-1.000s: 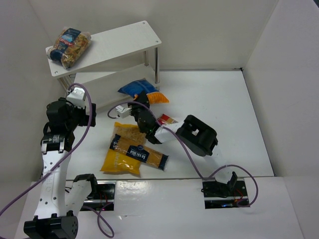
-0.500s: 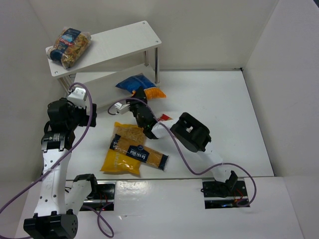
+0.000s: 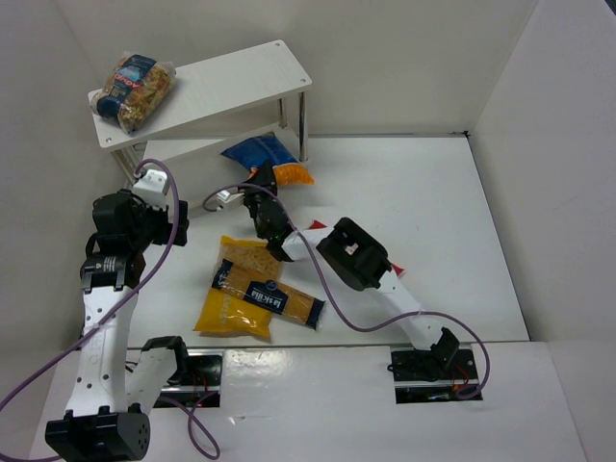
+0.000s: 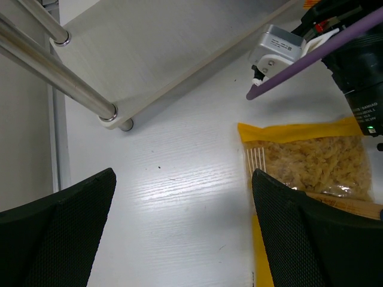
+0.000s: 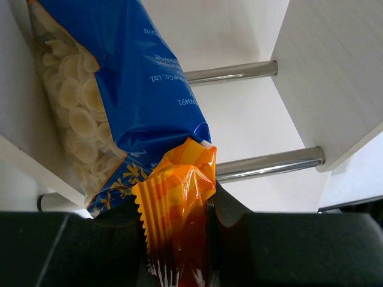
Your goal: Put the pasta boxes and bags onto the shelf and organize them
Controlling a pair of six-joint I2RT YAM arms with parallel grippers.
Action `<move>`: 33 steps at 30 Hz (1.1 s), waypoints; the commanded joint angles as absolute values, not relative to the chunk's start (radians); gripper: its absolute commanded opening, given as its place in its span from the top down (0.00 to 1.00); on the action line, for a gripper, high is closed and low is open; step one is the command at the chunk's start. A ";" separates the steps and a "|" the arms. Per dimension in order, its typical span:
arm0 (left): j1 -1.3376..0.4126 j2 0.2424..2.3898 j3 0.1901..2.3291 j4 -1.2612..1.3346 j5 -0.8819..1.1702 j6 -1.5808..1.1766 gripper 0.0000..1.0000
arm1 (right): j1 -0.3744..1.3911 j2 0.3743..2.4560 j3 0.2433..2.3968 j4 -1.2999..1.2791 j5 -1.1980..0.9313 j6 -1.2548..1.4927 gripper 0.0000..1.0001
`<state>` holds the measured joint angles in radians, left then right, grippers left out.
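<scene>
My right gripper [image 3: 265, 181] is shut on the orange end of the blue bag [image 3: 256, 154] and holds it at the front edge of the white shelf's [image 3: 241, 72] lower board. In the right wrist view the blue bag [image 5: 125, 89] reaches in between the two boards, pinched at my gripper [image 5: 191, 239]. The clear spiral-pasta bag [image 3: 135, 89] lies on the top board at the left. The big yellow bag [image 3: 245, 289] and the long yellow pack with dark-blue label [image 3: 269, 298] lie on the table. The red-and-clear pack [image 3: 313, 228] is mostly hidden under my right arm. My left gripper [image 4: 179, 239] is open above bare table.
White walls close in the table at the back and right. The shelf's silver legs [image 5: 269, 164] stand close to the held bag. In the left wrist view the shelf's lower board [image 4: 149, 54] and the big yellow bag [image 4: 311, 161] show.
My right gripper has carried the blue bag a little farther in toward the shelf. The left arm has barely moved.
</scene>
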<state>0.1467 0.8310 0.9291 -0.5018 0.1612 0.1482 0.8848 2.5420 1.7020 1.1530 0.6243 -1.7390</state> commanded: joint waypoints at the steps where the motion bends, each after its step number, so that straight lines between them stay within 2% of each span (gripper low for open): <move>1: 0.152 0.830 0.930 -0.488 0.183 0.132 0.00 | 0.867 2.563 1.814 1.614 0.637 -1.787 1.00; 17: 0.152 0.839 0.930 -0.497 0.192 0.132 0.00 | 0.828 2.657 1.993 1.371 0.724 -1.660 0.99; 21: 0.152 0.839 0.930 -0.497 0.192 0.132 0.00 | 0.828 2.628 1.965 1.309 0.733 -1.611 0.88; 24: 0.152 0.839 0.930 -0.497 0.192 0.132 0.00 | 0.828 2.597 1.925 1.249 0.746 -1.566 0.73; 25: 0.152 0.839 0.930 -0.497 0.201 0.132 0.00 | 0.828 2.588 1.925 1.235 0.746 -1.554 0.64; 28: 0.152 0.839 0.930 -0.497 0.201 0.132 0.00 | 0.828 2.579 1.888 1.235 0.746 -1.554 0.44; 32: 0.152 0.839 0.930 -0.497 0.201 0.132 0.00 | 0.828 2.579 1.864 1.258 0.746 -1.554 0.32; 33: 0.152 0.839 0.930 -0.497 0.201 0.132 0.00 | 0.837 2.579 1.864 1.258 0.746 -1.554 0.32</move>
<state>0.1467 0.8421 0.9291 -0.5095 0.1814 0.1490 0.8360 2.6507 1.8763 1.1660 0.7280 -1.5829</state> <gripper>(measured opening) 1.000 0.675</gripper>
